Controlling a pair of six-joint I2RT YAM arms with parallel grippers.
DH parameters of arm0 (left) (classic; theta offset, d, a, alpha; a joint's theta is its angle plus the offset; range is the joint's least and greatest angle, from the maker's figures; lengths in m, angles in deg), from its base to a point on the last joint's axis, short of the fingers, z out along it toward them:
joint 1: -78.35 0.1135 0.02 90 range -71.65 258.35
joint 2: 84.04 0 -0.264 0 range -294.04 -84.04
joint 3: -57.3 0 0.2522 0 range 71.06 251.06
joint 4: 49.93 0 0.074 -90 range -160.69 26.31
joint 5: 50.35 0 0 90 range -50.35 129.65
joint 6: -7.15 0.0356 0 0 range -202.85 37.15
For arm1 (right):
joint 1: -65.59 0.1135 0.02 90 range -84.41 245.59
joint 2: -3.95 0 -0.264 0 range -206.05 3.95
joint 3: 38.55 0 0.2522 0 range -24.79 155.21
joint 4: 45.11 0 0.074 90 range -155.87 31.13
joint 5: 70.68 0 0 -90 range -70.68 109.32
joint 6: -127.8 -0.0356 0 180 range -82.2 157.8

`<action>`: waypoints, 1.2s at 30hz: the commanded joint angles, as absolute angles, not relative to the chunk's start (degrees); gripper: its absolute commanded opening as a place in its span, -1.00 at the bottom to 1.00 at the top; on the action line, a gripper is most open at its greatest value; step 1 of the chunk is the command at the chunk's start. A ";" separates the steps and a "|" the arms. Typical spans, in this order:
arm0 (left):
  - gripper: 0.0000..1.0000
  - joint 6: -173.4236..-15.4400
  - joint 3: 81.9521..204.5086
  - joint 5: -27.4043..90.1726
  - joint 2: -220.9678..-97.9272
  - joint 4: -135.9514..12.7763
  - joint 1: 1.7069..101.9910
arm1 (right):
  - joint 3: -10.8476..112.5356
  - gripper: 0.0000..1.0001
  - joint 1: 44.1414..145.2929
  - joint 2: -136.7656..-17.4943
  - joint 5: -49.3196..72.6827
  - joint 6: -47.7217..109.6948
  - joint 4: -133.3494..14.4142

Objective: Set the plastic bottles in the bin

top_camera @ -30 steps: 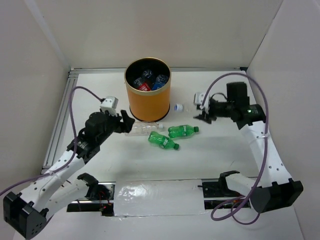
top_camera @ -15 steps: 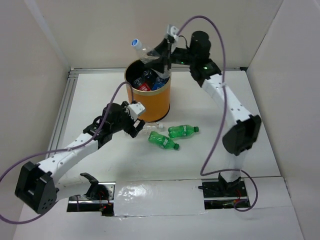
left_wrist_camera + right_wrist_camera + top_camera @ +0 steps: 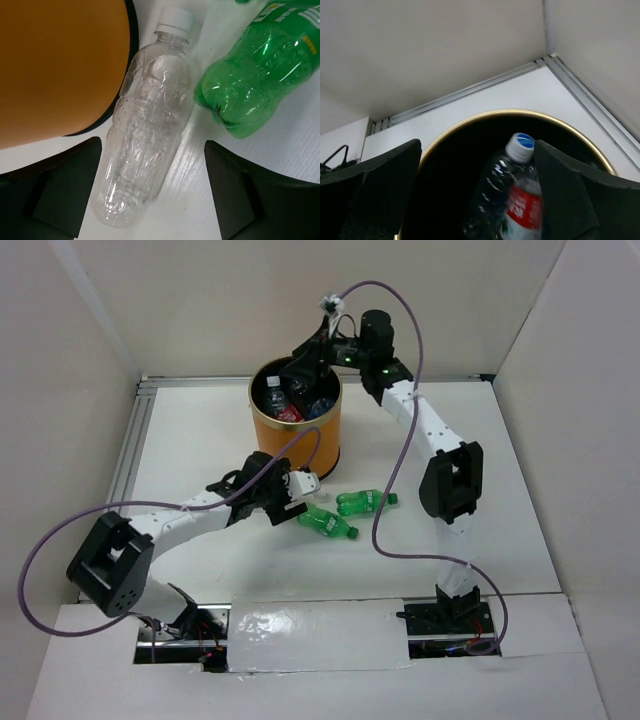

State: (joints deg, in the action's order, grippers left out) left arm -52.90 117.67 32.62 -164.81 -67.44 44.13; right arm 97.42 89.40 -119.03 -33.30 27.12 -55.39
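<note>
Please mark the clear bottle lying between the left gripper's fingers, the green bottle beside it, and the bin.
clear bottle [image 3: 145, 132], left wrist view, middle of its body.
green bottle [image 3: 252, 72], left wrist view, lower body.
orange bin [image 3: 297, 440], top external view, outer wall.

My left fingers [image 3: 60, 195] are matt black, and so are my right fingers [image 3: 375, 190]. The clear bottle [image 3: 145, 135] under my left wrist is colourless and ribbed, with a white cap [image 3: 175, 19]. The green bottle [image 3: 255, 70] next to it is bright translucent green, its label lettered in pale print; a second green bottle [image 3: 365, 502] matches it. The bin [image 3: 295, 445] is orange outside, black inside, with a gold rim. The labelled bottle [image 3: 517, 200] in it is clear with a red label and a blue cap. The tabletop [image 3: 200, 430] is white. My left arm [image 3: 180, 525] and right arm [image 3: 430, 425] are white with black joints, and the cable [image 3: 374, 530] is purple.
</note>
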 commanded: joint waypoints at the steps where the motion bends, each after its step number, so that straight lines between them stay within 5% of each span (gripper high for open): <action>1: 0.93 -49.28 117.99 34.54 -168.49 -62.12 43.63 | 96.07 1.00 82.49 -113.65 -33.67 19.08 -51.40; 7: 0.93 -48.75 120.45 38.14 -178.25 -58.77 43.63 | 87.11 1.00 73.60 -102.85 -42.36 25.48 -62.19; 10: 0.73 -50.23 123.35 38.15 -182.20 -59.99 43.63 | 77.03 1.00 69.56 -96.00 -46.50 35.41 -71.60; 14: -0.11 -53.05 125.38 36.48 -182.93 -65.44 42.32 | 67.44 0.58 65.77 -88.08 -51.07 51.91 -83.80; 15: -0.33 -54.01 125.38 36.48 -182.14 -66.67 41.70 | 65.84 0.42 65.24 -85.90 -51.60 55.61 -90.10; 16: -0.83 -57.16 125.38 35.79 -179.87 -69.03 40.92 | 62.43 0.01 64.46 -83.96 -51.61 67.04 -96.51; 19: -1.00 -59.81 124.68 35.78 -173.98 -71.85 40.12 | 56.01 -0.38 63.83 -80.79 -49.16 77.38 -103.06; 23: -1.00 -62.89 126.67 35.00 -160.09 -74.66 36.87 | 41.09 0.99 63.31 -74.56 -40.83 88.85 -105.29; 29: -0.85 -69.56 138.02 33.67 -151.54 -68.54 38.09 | 31.38 0.99 63.31 -72.34 -34.56 97.46 -103.96; 36: -0.73 -83.27 149.18 37.87 -162.51 -42.71 43.63 | 30.84 0.99 65.58 -77.17 -32.89 97.84 -101.07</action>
State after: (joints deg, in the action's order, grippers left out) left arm -75.41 146.92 35.02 -156.99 -56.49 42.08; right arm 30.65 64.09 -76.23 -34.52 95.16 -103.10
